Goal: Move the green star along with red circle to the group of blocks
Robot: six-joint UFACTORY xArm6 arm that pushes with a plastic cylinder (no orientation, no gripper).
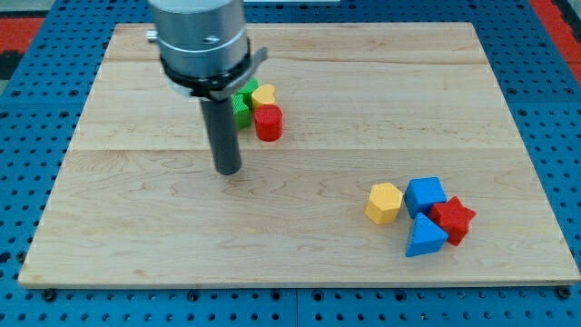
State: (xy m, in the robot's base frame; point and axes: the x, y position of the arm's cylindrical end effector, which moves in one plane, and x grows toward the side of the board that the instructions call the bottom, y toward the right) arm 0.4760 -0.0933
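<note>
Near the view's top, left of centre, the green star [243,102] is sitting half hidden behind the rod, with the red circle [269,123] touching or just beside it on its right and a yellow heart [264,94] crowding in just above the red one. My tip [228,170] is resting on the wooden board [136,236] below and slightly left of that trio, near it but not touching. No pincer on this rig, only the rod, so nothing is opening or clamping.

The group is lying well apart toward the view's bottom right: yellow hexagon [384,203], blue cube [425,194], blue triangle [426,236], red star [454,220].

Risks, as a judgement: the tip is sitting on the wrong side for a push toward the group, so a direct sweep is likely sending the blocks upward off course. Pushing two blocks at once is risky, as the round one may be rolling away sideways. The yellow heart is probably getting dragged along. Arriving hard may be scattering the group.

No brands, labels or writing are showing anywhere.
</note>
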